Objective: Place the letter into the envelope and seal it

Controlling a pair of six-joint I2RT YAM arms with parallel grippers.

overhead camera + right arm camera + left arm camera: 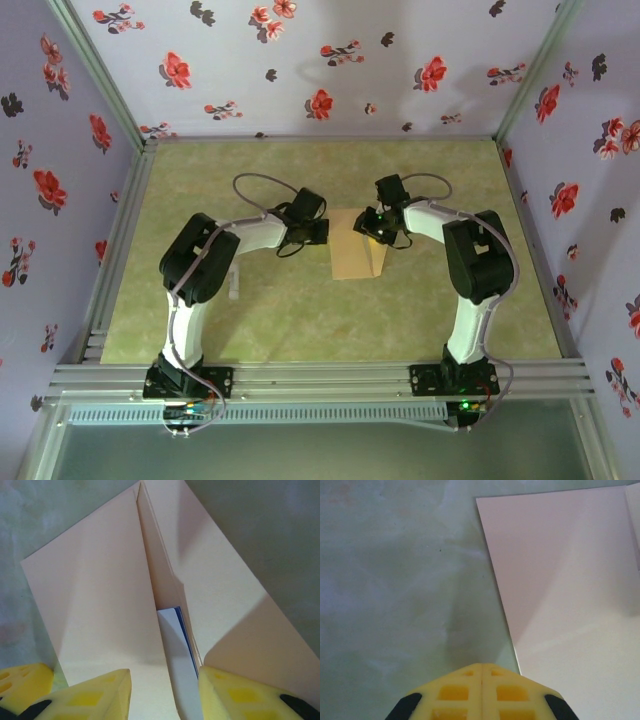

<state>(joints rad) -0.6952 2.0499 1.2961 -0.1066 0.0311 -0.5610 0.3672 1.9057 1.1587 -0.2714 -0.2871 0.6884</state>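
The tan envelope (356,258) lies flat at the table's middle, between my two grippers. In the right wrist view its body (95,605) lies left and its flap (235,610) is folded out to the right. The letter (176,645), white with a blue edge, pokes out of the envelope's mouth as a narrow strip. My right gripper (165,695) hovers over that strip with its jaws apart and nothing pinched between them. My left gripper (482,666) is shut and empty, its tip at the left edge of the envelope (570,605).
The green mat (300,310) is ringed by floral walls (300,60) and an aluminium rail (330,380) in front. A small white stick (233,284) lies beside the left arm. The left gripper's yellow finger (20,682) shows by the envelope's corner.
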